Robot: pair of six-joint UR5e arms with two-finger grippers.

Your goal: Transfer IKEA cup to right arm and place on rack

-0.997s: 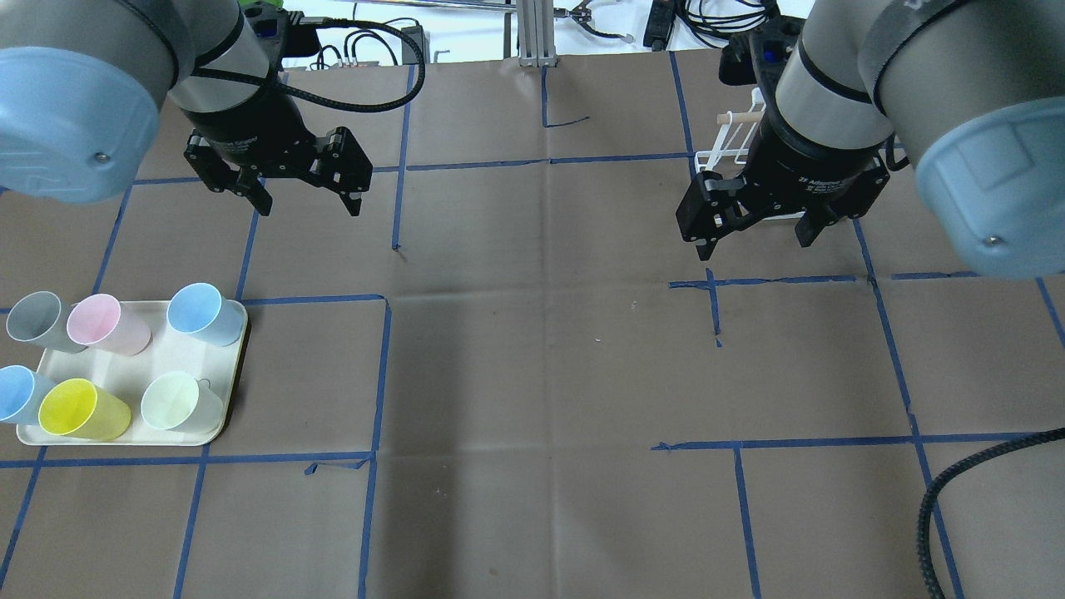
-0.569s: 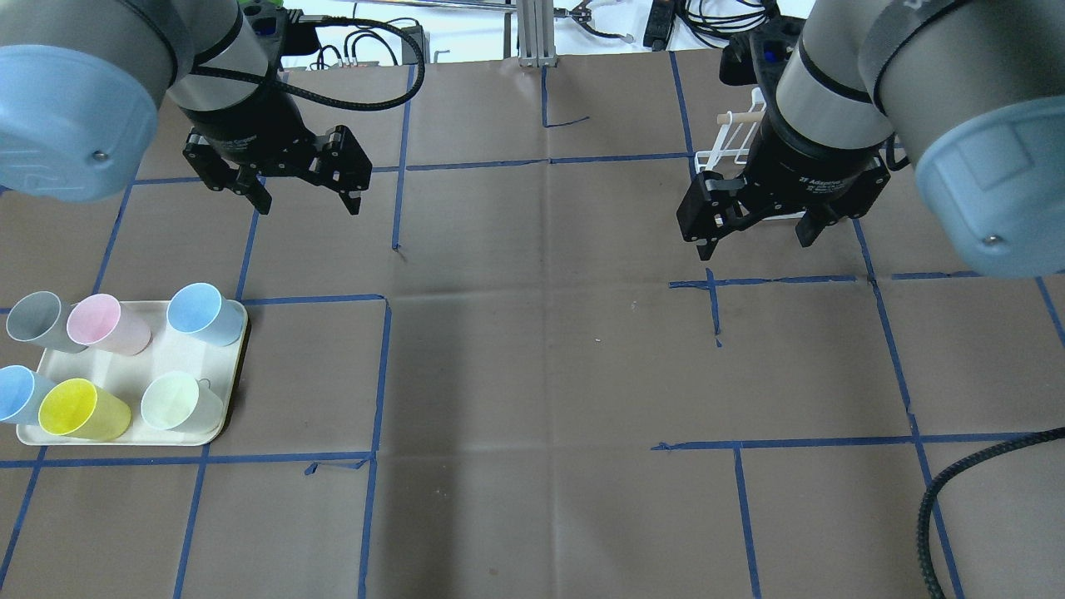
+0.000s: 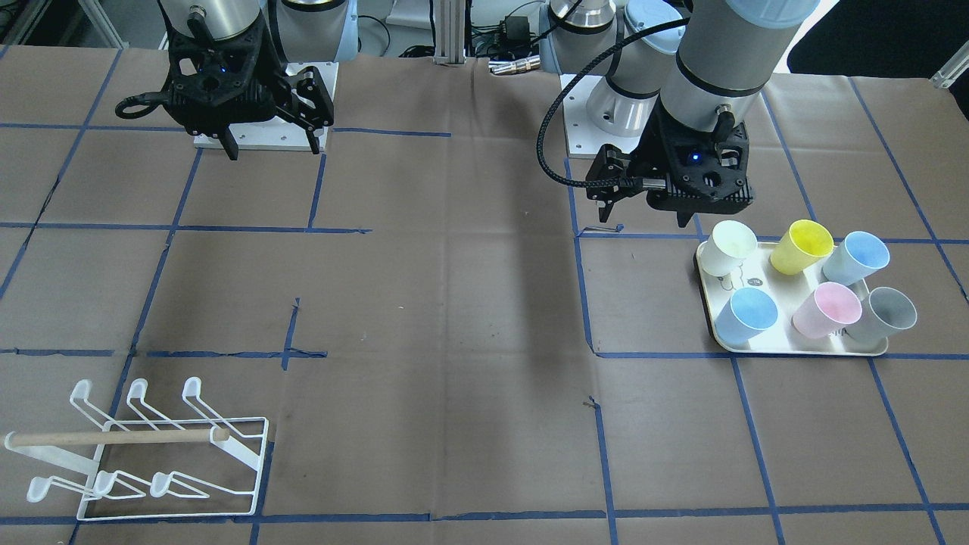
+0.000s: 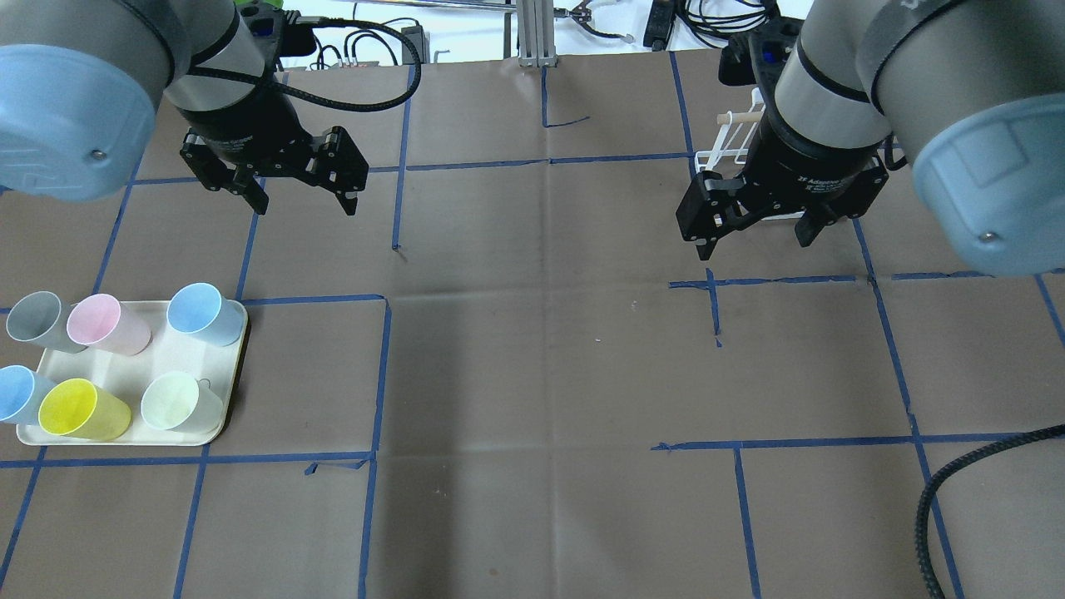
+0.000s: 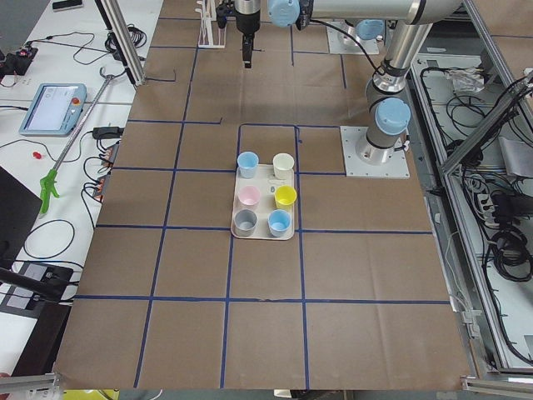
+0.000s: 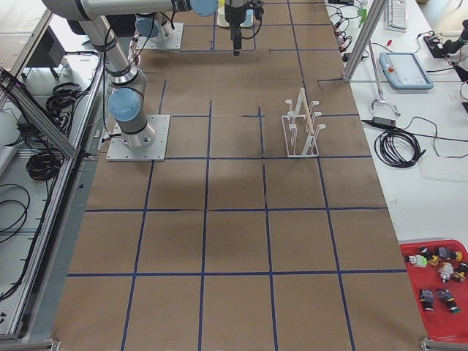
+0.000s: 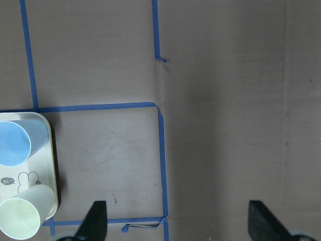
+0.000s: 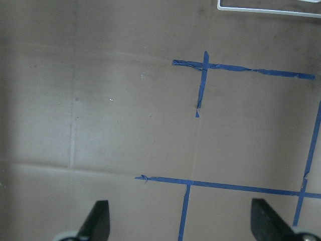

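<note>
Several pastel cups stand on a cream tray (image 4: 158, 359) at the table's left: a blue cup (image 4: 200, 312), a pink cup (image 4: 100, 323), a yellow cup (image 4: 79, 409) and a pale green cup (image 4: 176, 402) among them. My left gripper (image 4: 306, 204) is open and empty, high above the table, right of the tray. My right gripper (image 4: 757, 243) is open and empty, in front of the white wire rack (image 3: 151, 454). The rack is empty; in the overhead view the right wrist hides most of the rack (image 4: 722, 154).
Blue tape lines grid the brown paper table. The left wrist view shows the tray's right edge (image 7: 50, 165) with the blue cup (image 7: 17, 143) and the pale green cup (image 7: 22, 218). The right wrist view shows the rack's base wire (image 8: 271, 7) at the top.
My left gripper has drifted slightly left and away, still open. The right gripper has barely moved. The cups have not moved.
</note>
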